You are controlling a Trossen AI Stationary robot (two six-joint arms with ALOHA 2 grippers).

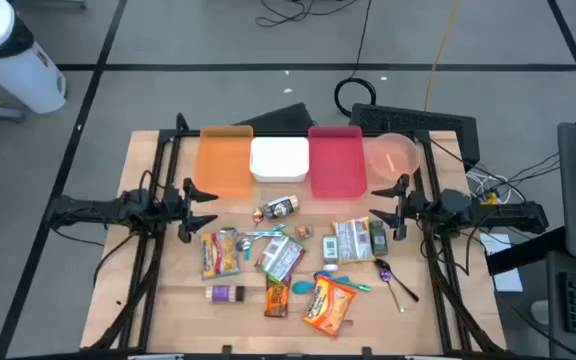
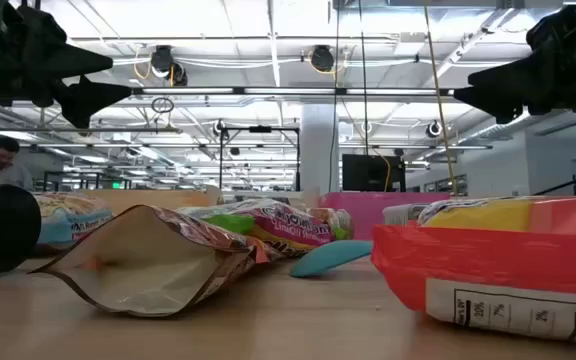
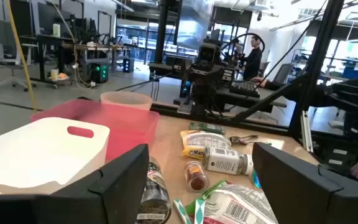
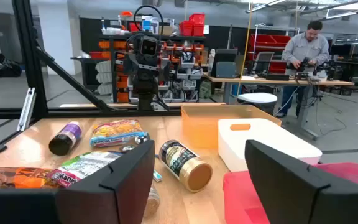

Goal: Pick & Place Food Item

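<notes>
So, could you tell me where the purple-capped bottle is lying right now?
In the high view, the purple-capped bottle lies on its side near the table's front-left area, just left of the orange snack wrapper and below the yellow snack bag.

A white cylinder [image 1: 18, 60] is standing at upper left of the high view. A person [image 4: 304, 53], possibly handling equipment, is standing at a bench [image 4: 278, 79] at upper right of the right wrist view.

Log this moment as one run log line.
phase: pre-grasp | left gripper: open, raised at table's left | right gripper: open, raised at right | food items: scattered on table, none held | bins: at back
</notes>
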